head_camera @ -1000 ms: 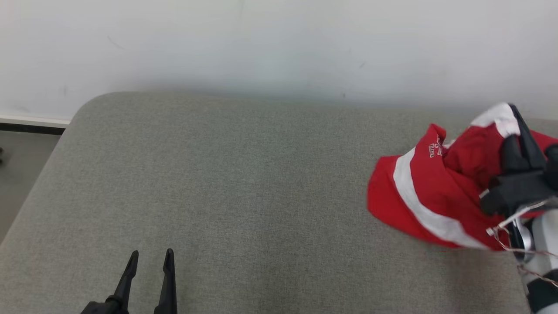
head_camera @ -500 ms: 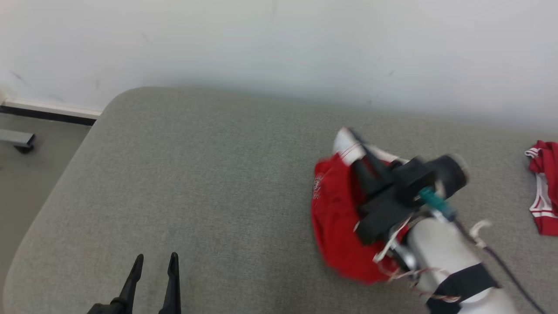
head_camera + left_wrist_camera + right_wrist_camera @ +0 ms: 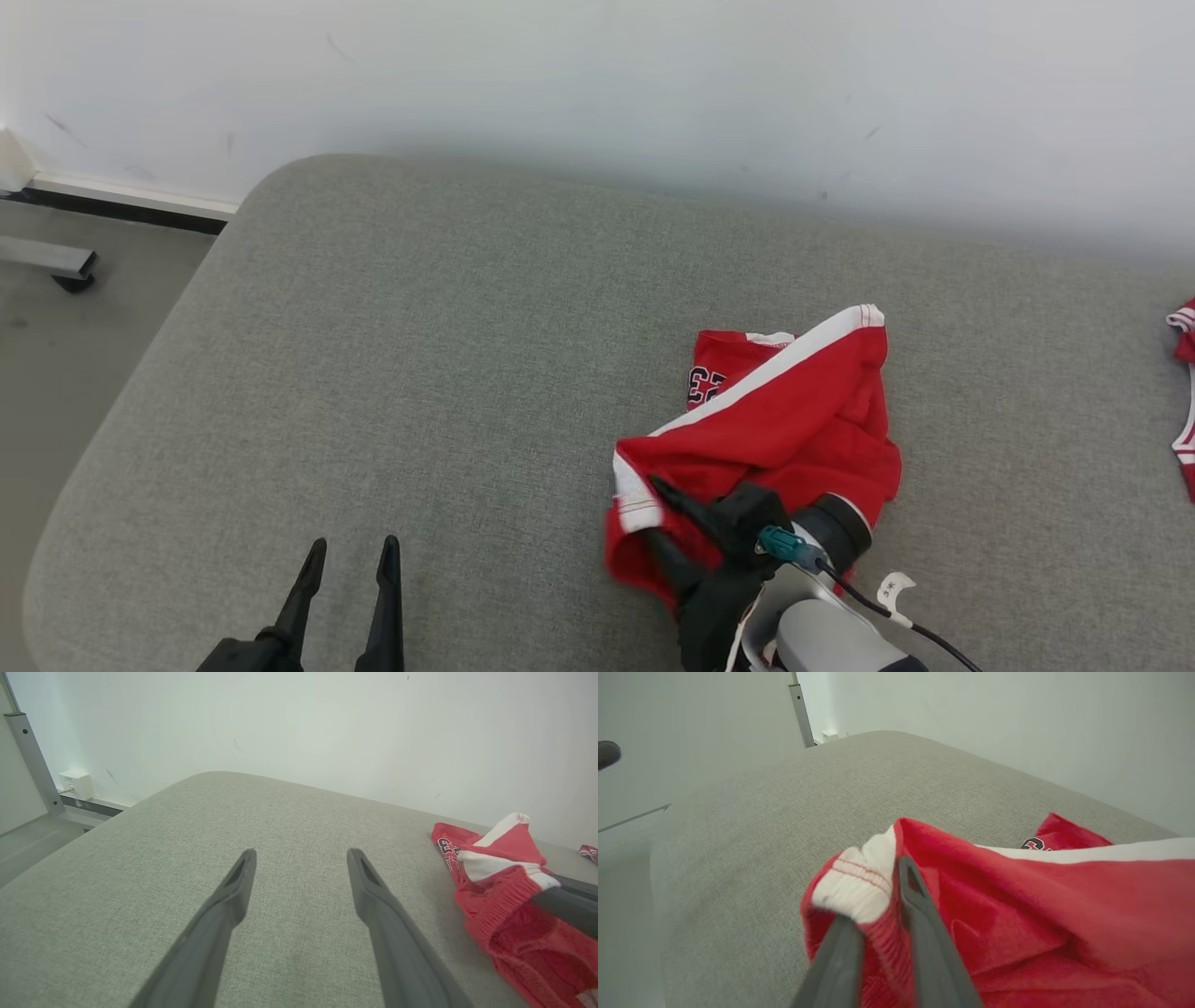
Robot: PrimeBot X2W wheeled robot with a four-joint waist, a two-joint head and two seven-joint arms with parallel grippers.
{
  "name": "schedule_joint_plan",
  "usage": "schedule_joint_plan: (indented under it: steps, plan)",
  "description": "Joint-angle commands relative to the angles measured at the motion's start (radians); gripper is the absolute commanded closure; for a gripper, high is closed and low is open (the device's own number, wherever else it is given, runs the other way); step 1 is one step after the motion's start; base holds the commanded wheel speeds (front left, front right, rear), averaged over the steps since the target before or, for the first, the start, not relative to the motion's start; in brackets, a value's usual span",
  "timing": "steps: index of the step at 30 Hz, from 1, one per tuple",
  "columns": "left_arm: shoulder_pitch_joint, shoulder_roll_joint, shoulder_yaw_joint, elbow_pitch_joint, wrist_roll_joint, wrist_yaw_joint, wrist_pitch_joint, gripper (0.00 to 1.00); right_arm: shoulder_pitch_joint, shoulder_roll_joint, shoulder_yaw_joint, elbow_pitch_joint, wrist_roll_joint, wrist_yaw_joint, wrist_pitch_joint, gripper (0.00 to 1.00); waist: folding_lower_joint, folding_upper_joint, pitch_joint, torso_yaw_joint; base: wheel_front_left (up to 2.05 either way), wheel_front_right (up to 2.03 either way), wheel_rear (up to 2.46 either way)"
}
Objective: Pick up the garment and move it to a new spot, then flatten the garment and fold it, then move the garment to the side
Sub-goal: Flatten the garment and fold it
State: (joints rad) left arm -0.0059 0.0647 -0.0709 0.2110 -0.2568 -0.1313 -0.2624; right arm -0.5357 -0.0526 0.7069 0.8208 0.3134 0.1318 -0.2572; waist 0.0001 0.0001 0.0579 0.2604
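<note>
Seemingly "23" on red garment [image 3: 794, 420]; right pincer [image 3: 651, 509] part-open astride waistband [image 3: 859, 882], left pincer [image 3: 355, 543] wide, empty.

Red garment [image 3: 1017, 896] on grey cushion [image 3: 784, 812], white waistband [image 3: 854, 891] between the right claw's [image 3: 874, 889] 2 dark fingers [image 3: 924, 933].

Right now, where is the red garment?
Head view: the red garment lies crumpled right of centre on the grey cushion, the right pincer at its near edge.
</note>
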Motion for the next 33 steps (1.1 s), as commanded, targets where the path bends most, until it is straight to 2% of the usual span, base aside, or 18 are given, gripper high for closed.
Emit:
schedule_joint_plan:
  steps: [1,5,9,18,25,33]
  plan:
    - [-0.008,-0.002,-0.001,0.003,-0.009,0.001,-0.003,0.00,-0.016,0.003,0.009,0.002,0.008,-0.003,-0.007,0.00,-0.0001,-0.0001,-0.002,-0.002,0.00,0.00,0.00]
    - [0.002,-0.001,0.008,0.006,-0.007,0.001,-0.003,0.00,-0.023,0.001,0.020,0.034,0.034,-0.003,-0.008,0.00,-0.0001,-0.0001,-0.013,-0.020,0.00,0.00,0.00]
    - [0.018,-0.003,0.014,0.006,-0.005,0.001,-0.003,0.00,0.009,-0.002,-0.018,0.000,0.015,-0.003,-0.008,0.00,-0.0001,-0.0001,-0.026,-0.042,0.00,0.00,0.00]
    - [0.033,0.011,0.041,-0.010,-0.001,0.001,-0.003,0.00,0.182,-0.092,-0.152,-0.237,-0.013,-0.003,-0.007,0.00,-0.0001,-0.0001,-0.061,-0.100,0.00,0.00,0.00]
    - [0.057,0.013,0.065,-0.032,0.013,0.001,-0.003,0.00,0.325,-0.131,-0.345,-0.433,-0.042,-0.003,-0.007,0.00,-0.0001,-0.0001,-0.072,-0.153,0.00,0.00,0.00]
    - [0.074,0.006,0.088,-0.059,0.031,0.002,-0.003,0.00,0.450,-0.110,-0.556,-0.587,-0.091,-0.003,-0.007,0.00,-0.0001,-0.0001,-0.075,-0.210,0.00,0.00,0.00]
